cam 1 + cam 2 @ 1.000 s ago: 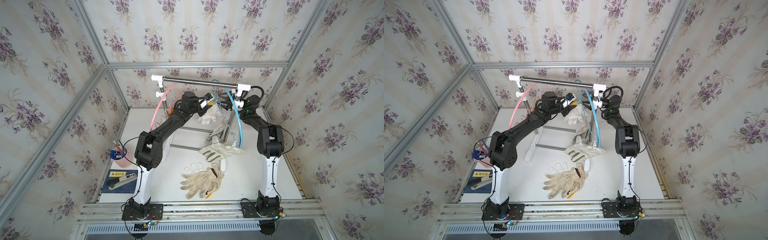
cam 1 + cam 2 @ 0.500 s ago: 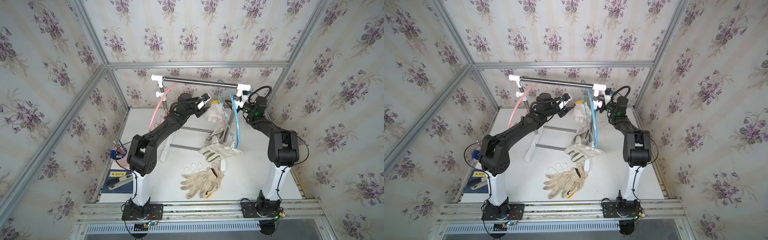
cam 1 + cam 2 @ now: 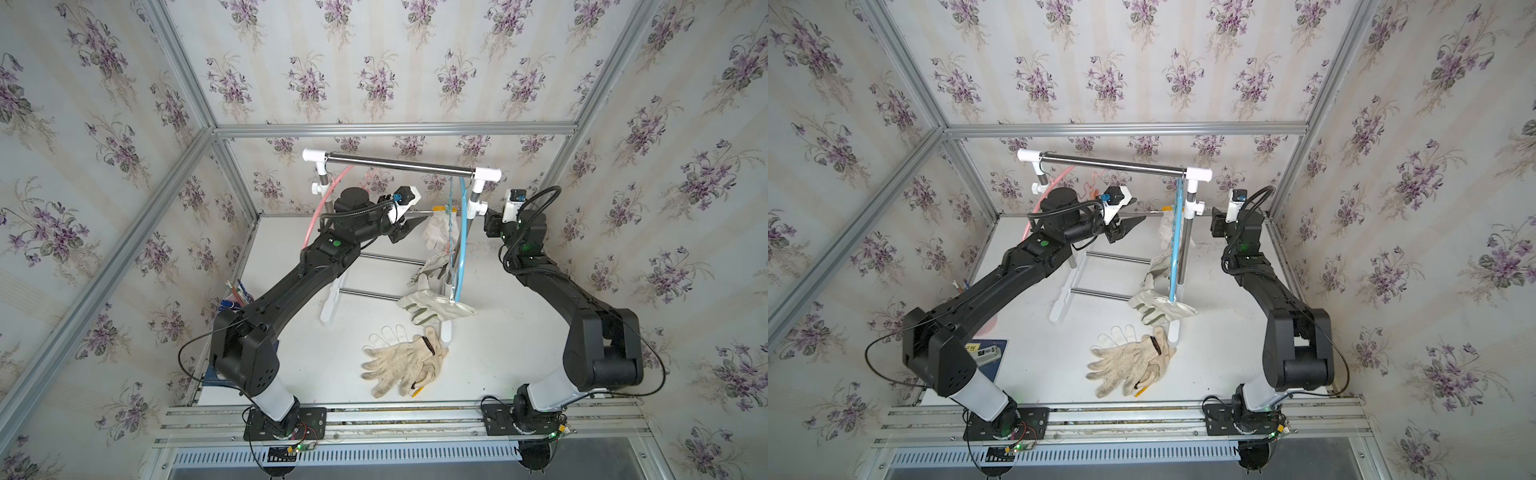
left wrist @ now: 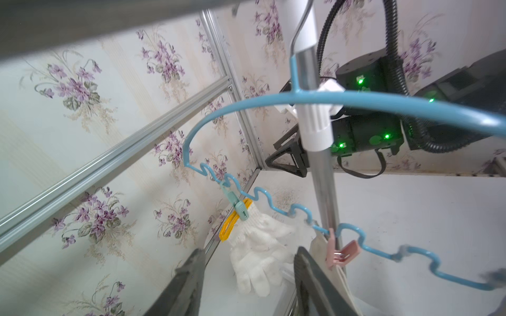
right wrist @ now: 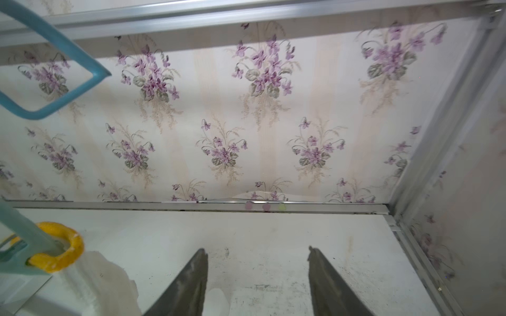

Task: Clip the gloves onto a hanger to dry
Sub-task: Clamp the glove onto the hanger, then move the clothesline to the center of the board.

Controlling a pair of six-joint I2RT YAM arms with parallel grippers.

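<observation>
A blue hanger (image 3: pixel 461 249) (image 3: pixel 1177 249) (image 4: pixel 301 97) hangs from the right end of the rack's rail (image 3: pixel 399 164). A white knit glove (image 3: pixel 438 230) (image 4: pixel 260 251) with a yellow cuff hangs from it in a green clip (image 4: pixel 238 208). Lower on the hanger hang canvas gloves (image 3: pixel 428 309) (image 3: pixel 1154 307) with green finger patches. Cream knit gloves (image 3: pixel 399 361) (image 3: pixel 1129 365) lie on the table. My left gripper (image 3: pixel 409 226) (image 4: pixel 250 249) is open just left of the white glove, holding nothing. Right of the rack post, my right gripper (image 3: pixel 1214 224) (image 5: pixel 256 249) is open and empty.
A pink hanger (image 3: pixel 328 203) hangs at the rail's left end. A pink clip (image 4: pixel 342 253) sits on the blue hanger by the rack post (image 4: pixel 323 191). A pink pen cup (image 3: pixel 237 295) and a blue box (image 3: pixel 984 355) stand at the table's left edge.
Both grippers have drawn back from the white glove and hanger, left upward, right to the right past the post. The glove stays hanging in its clip.
</observation>
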